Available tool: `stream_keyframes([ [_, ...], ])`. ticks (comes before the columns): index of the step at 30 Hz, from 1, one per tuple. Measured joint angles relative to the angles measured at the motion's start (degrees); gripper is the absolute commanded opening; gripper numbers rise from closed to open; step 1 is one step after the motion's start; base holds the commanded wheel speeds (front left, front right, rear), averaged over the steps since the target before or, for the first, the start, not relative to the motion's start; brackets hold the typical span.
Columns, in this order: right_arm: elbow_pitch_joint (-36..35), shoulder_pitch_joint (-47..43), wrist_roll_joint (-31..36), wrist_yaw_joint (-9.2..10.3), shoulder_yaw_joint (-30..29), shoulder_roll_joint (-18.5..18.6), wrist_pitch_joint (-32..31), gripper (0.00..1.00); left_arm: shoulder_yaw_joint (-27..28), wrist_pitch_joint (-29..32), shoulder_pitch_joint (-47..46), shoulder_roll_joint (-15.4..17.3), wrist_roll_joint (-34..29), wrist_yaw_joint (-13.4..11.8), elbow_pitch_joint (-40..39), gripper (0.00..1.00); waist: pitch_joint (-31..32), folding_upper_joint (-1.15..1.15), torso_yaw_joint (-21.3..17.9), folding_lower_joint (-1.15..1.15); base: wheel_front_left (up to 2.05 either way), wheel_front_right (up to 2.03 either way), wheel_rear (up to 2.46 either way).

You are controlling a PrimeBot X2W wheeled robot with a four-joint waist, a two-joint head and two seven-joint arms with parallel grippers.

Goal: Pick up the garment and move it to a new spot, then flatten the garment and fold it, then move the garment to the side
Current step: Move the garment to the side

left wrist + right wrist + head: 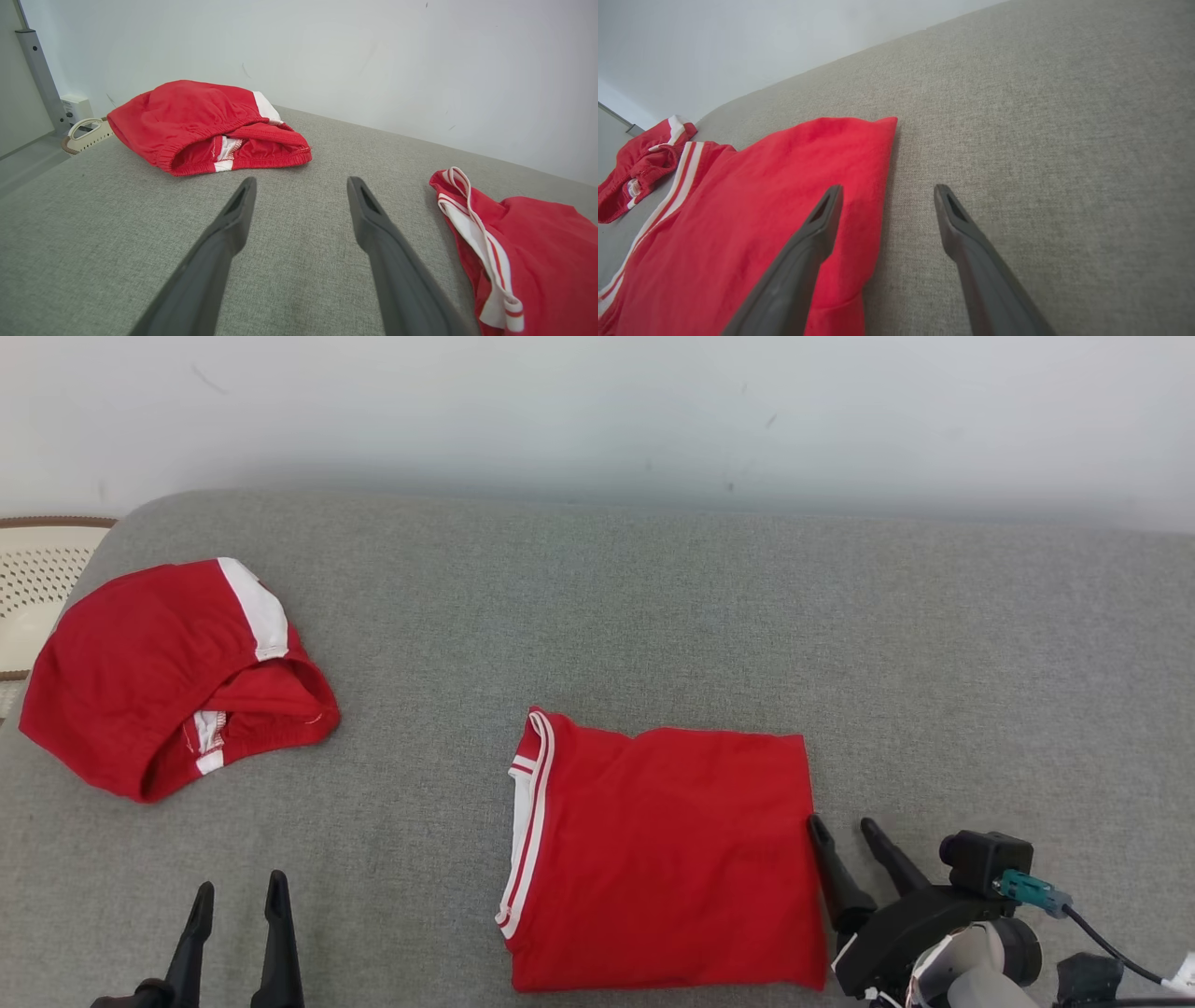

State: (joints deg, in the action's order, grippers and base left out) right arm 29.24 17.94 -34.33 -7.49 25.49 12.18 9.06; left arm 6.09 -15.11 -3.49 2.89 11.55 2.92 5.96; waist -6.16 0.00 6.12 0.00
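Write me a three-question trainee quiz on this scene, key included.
1. True or false: the folded red garment lies flat on the grey cushion.
2. The right gripper sits beside the garment's: A) striped left edge, B) plain right edge, C) far edge.
3. Fill in: the left gripper has its jaws ____.
Key: 1 true; 2 B; 3 open.

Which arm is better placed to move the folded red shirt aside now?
Right, probably. The right gripper stands open at the folded shirt's right edge, one finger over the cloth. The left gripper is open too, but bare cushion lies between it and the shirt.
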Motion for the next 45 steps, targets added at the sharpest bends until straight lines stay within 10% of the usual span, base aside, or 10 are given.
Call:
stream_keyframes([
  [18,1.1,0.1,-8.5,0.0,6.0,-0.8,-8.0,1.0,-0.7,0.0,0.0,0.0,0.4,-0.4,0.2,1.0,-0.1,0.0,0.9,0.0,0.0,0.0,0.0],
  [20,1.0,0.2,-9.0,0.0,6.9,-0.7,-7.8,0.0,-0.7,0.0,0.0,0.0,0.4,-0.5,0.2,1.0,-0.1,0.0,0.9,0.0,0.0,0.0,0.0],
  [45,12.5,24.8,-4.1,0.0,9.9,8.8,-1.2,0.0,1.5,0.0,-1.7,0.0,-0.3,1.0,-1.4,1.0,-4.8,0.0,-2.1,0.01,0.0,0.0,0.0],
])
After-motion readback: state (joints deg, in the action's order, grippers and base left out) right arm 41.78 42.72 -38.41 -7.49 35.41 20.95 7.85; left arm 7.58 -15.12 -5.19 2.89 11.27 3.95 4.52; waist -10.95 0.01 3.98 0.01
